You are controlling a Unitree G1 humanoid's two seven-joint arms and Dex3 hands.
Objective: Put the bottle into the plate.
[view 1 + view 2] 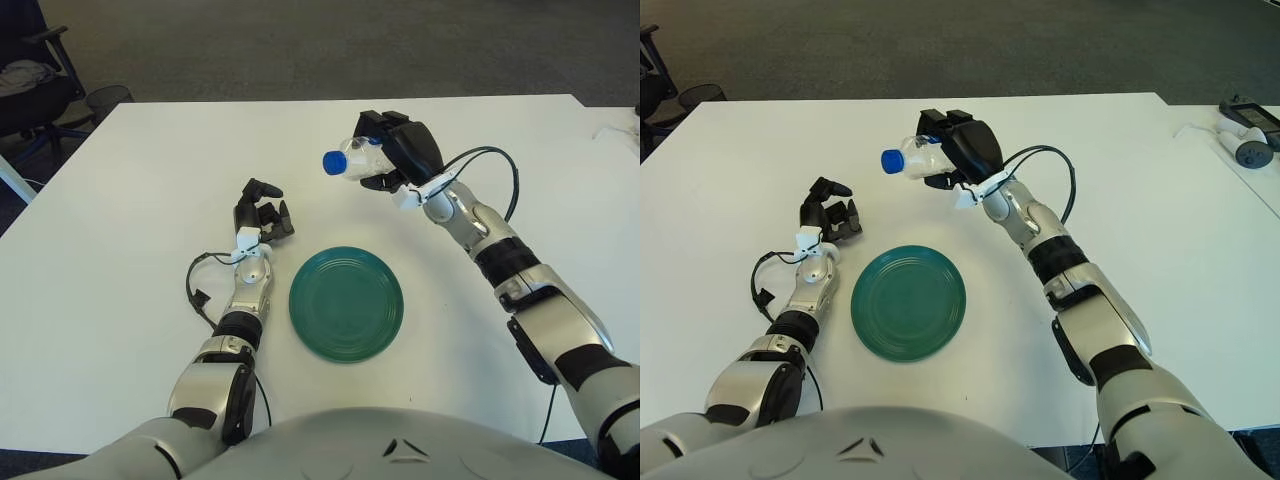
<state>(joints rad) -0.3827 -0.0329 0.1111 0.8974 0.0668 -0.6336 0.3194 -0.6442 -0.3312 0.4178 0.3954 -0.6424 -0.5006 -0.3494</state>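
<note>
A clear plastic bottle [352,159] with a blue cap lies sideways in my right hand [398,150], which is shut on it and holds it above the white table, beyond the plate. The cap points to the left. A dark green round plate [346,303] sits on the table near me, at the centre. My left hand [262,213] shows just left of the plate's far edge, fingers loosely curled and holding nothing. The bottle also shows in the right eye view [912,158], up and slightly left of the plate [908,302].
The white table [130,220] spans the view. An office chair [30,75] and a black bin [108,98] stand off its far left corner. Small devices [1246,130] lie on a second table at the right.
</note>
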